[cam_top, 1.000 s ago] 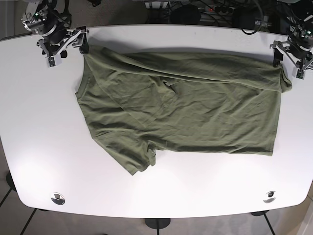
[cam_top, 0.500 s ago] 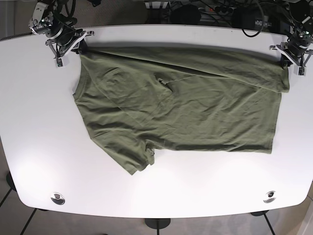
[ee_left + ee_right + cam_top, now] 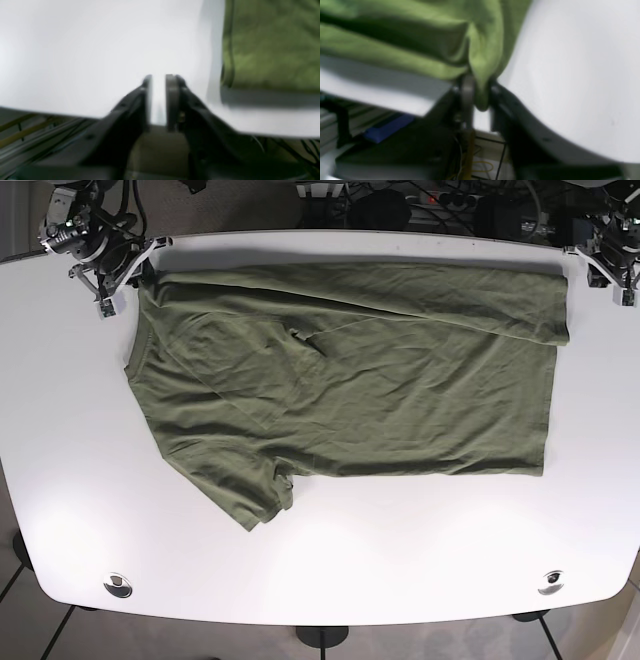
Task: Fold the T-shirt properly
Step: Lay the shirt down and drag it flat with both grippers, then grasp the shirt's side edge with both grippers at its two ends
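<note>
- One olive-green T-shirt [image 3: 350,370] lies spread across the white table [image 3: 330,570], its bottom hem toward the base view's right side and its neck end toward the left; a sleeve [image 3: 250,495] juts out at the lower left, and the far edge is folded over in a long band along the table's back edge.
- The right gripper [image 3: 478,93] sits at the table's back corner on the base view's left; its jaws are clamped on a bunched corner of the shirt, the green cloth hanging between the two fingers [image 3: 467,92].
- The left gripper [image 3: 158,82] is at the opposite back corner, on the base view's right [image 3: 607,270]; its fingers [image 3: 171,100] stand nearly together with a narrow gap, nothing between them but the white tabletop beyond; the shirt's edge lies apart from it, off to one side in the wrist view.
</note>
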